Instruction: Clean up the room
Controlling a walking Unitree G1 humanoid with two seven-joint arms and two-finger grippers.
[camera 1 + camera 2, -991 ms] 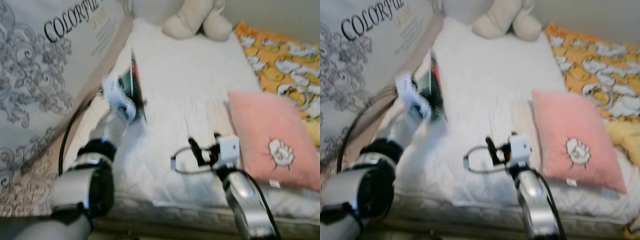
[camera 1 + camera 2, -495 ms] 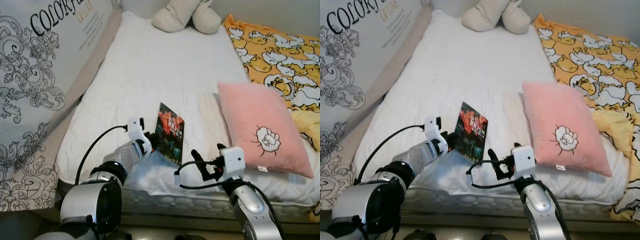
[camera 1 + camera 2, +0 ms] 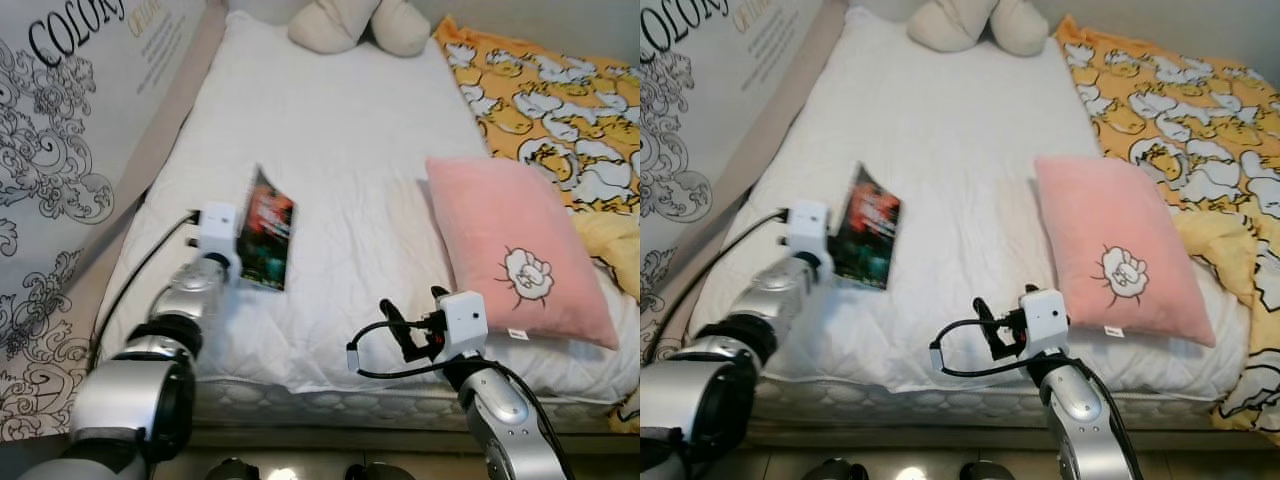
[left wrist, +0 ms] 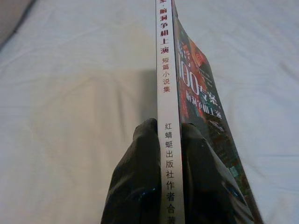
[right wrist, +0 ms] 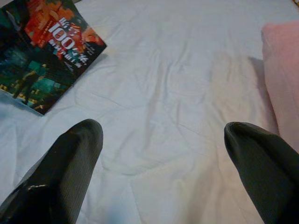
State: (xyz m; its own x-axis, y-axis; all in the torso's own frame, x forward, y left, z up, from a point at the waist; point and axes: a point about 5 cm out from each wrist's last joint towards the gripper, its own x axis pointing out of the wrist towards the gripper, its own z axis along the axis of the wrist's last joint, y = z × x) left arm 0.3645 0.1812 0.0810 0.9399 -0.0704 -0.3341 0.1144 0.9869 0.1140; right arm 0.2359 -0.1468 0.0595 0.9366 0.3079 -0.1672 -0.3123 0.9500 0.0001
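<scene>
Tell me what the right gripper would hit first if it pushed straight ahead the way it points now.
Most likely the white bed sheet. The right gripper, fingers spread wide, points down at bare sheet, with the book off to one side and the pink pillow to the other. Depth is hard to judge.

Bed (image 3: 340, 130) w/ white quilted cover; patterned panel (image 3: 70, 150) w/ scrollwork at left; orange duck-print blanket (image 3: 540, 90) at right; cream plush (image 3: 350, 25) at bed head
</scene>
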